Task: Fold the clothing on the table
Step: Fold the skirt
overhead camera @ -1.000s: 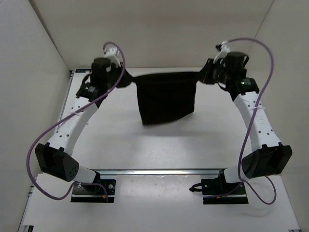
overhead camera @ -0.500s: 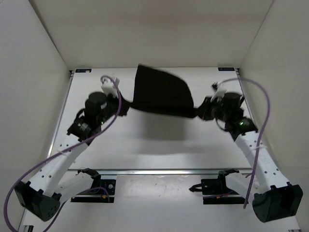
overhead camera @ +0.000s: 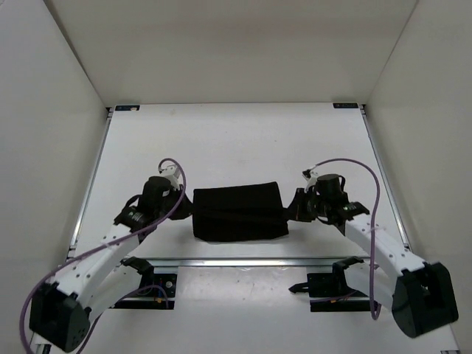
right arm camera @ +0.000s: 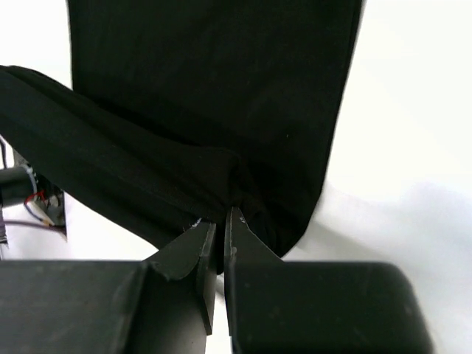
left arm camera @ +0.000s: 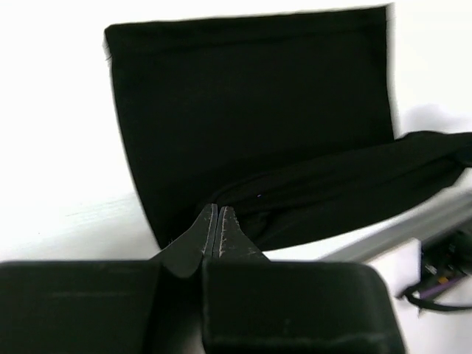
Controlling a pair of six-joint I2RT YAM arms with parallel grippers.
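Clothing (overhead camera: 237,212): black, lying as a wide flat band on the near part of the table (overhead camera: 236,140); near edge just beside the front rail (overhead camera: 243,260); far edge straight, with broad white surface beyond it up to the back wall (overhead camera: 236,51); left gripper (overhead camera: 187,210): jaws clenched on the clothing's left edge; right gripper (overhead camera: 290,212): jaws pinched on the bunched right edge; white table surface lies outboard of each gripper, towards the side rails.
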